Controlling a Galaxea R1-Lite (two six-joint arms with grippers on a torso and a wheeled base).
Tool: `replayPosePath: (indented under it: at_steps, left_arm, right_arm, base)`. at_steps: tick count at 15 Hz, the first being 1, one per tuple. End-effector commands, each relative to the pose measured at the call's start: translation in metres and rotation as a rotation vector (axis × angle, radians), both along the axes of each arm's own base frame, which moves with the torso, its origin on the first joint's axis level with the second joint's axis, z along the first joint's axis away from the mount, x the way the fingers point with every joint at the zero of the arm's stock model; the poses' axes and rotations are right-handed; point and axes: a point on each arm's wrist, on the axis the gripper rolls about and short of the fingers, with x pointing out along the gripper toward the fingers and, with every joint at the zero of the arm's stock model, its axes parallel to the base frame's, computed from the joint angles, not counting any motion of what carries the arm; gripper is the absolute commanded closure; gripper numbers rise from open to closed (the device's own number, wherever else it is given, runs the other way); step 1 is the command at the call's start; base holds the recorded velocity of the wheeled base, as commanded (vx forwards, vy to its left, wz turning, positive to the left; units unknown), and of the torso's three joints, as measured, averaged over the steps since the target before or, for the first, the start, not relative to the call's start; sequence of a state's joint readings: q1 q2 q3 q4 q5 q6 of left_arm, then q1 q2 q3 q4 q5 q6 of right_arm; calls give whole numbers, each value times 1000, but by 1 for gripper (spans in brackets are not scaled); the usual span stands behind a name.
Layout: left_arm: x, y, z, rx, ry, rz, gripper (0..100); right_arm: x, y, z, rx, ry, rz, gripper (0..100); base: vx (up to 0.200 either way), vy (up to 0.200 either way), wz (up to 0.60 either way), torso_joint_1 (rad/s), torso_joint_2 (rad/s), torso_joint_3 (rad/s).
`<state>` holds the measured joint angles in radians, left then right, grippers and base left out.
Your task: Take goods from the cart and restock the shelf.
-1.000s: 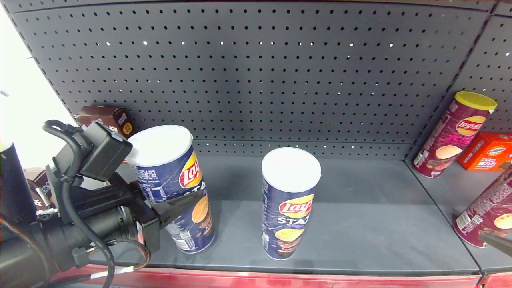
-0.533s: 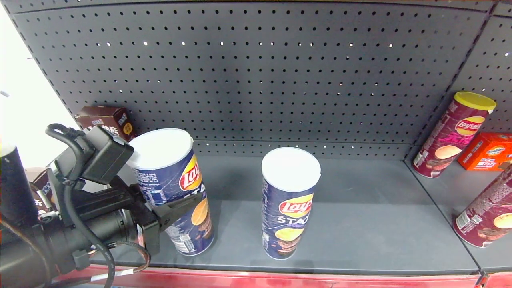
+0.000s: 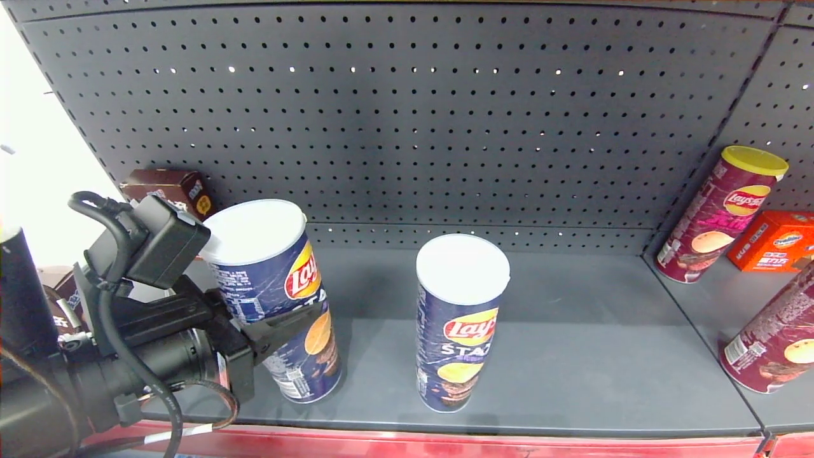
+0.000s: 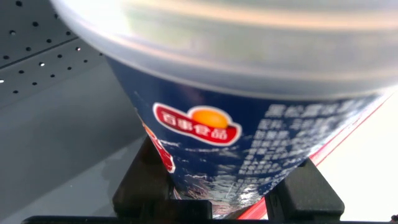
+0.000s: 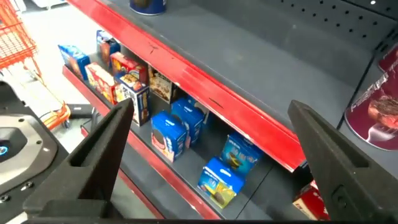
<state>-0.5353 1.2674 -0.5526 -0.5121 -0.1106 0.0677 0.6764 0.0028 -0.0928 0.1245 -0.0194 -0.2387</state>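
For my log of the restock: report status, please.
Left gripper shut on blue can, tilted, at left front of shelf. Right gripper open, empty. Second can stands apart to its right; path clear.

Place: a shop aisle.
Fixture: metal shelf (image 3: pixel 572 356), pegboard (image 3: pixel 407 127) across the upper frame, red strip (image 3: pixel 445 445) along the bottom.
Goods: blue can (image 3: pixel 461 318) at centre, second blue can (image 3: pixel 280 286) at left, maroon can (image 3: pixel 722 213) and orange box (image 3: pixel 772 242) at right, brown box (image 3: pixel 168 186) at upper left.
Lower tier: boxes (image 5: pixel 169 134) in rows, centre of the right wrist view.
Floor: orange cart (image 5: pixel 9 37), upper left of that view.
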Motion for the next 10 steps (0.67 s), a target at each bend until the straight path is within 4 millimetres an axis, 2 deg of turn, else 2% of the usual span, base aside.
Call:
replayPosePath:
  at_steps: [1, 6, 10]
  left_arm:
    - [0, 0, -1, 2, 4, 0, 100]
    - [0, 0, 1, -2, -3, 0, 100]
    - [-4, 3, 3, -10, -14, 4, 100]
  right_arm:
    - [0, 0, 0, 5, 1, -8, 0]
    - [0, 0, -1, 12, 8, -9, 0]
    - [1, -1, -1, 20, 13, 54, 0]
  base:
    - [0, 0, 0, 0, 0, 0]
    - [0, 0, 0, 0, 0, 0]
    - [0, 0, 0, 0, 0, 0]
